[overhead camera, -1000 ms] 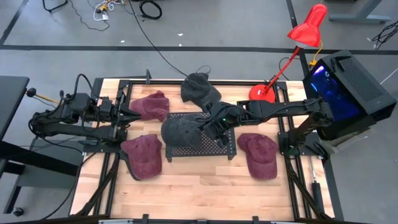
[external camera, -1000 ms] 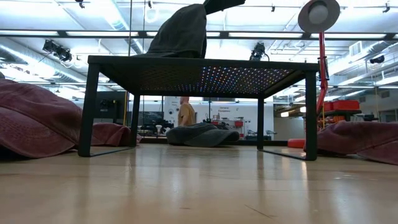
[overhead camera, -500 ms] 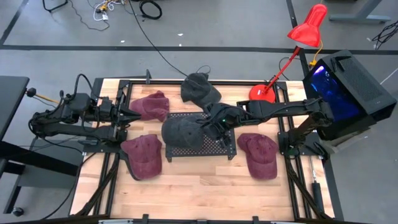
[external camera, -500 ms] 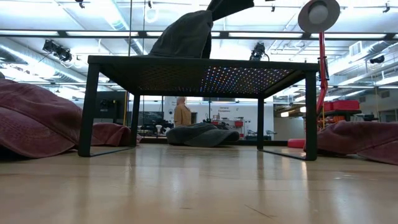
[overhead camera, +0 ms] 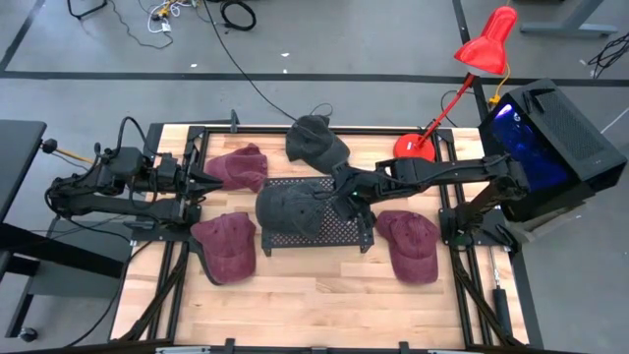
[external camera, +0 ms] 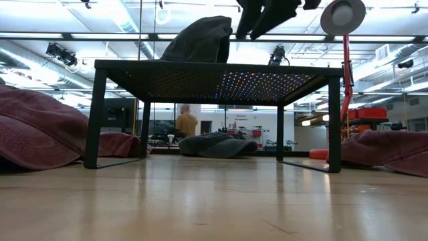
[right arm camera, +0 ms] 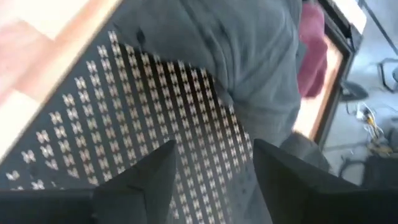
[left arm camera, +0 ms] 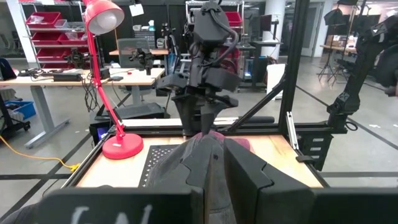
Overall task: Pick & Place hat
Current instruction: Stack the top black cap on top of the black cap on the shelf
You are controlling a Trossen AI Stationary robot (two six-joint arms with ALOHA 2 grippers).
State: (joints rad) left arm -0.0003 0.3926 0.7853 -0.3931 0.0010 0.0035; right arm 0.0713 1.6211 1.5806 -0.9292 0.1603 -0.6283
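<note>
The right gripper (overhead camera: 339, 193) has its jaws spread apart over the black perforated metal stand (overhead camera: 346, 228), with nothing between them. A second ago those jaws were pinched on the dark grey fabric cap (overhead camera: 287, 206) and holding its edge up; now the cap lies slumped on the stand's left half, free of the arm, and in the low view the gripper (external camera: 267, 15) hangs just above and beside the cap's crown (external camera: 200, 39). I'd judge the placing done: the cap rests on the stand and only the arm's retreat remains.

Around the stand, on the wooden surface (overhead camera: 314, 295), lie more caps: a second dark grey one (overhead camera: 314, 143) behind the stand, a maroon one (overhead camera: 239, 167) behind and left of it, another maroon one (overhead camera: 226, 246) in front and left, and a third (overhead camera: 408, 244) to its right. A red desk lamp (overhead camera: 462, 88) stands behind the stand's right end.

The left gripper (overhead camera: 201, 182) waits left of the stand, jaws pressed nearly together, holding nothing.
</note>
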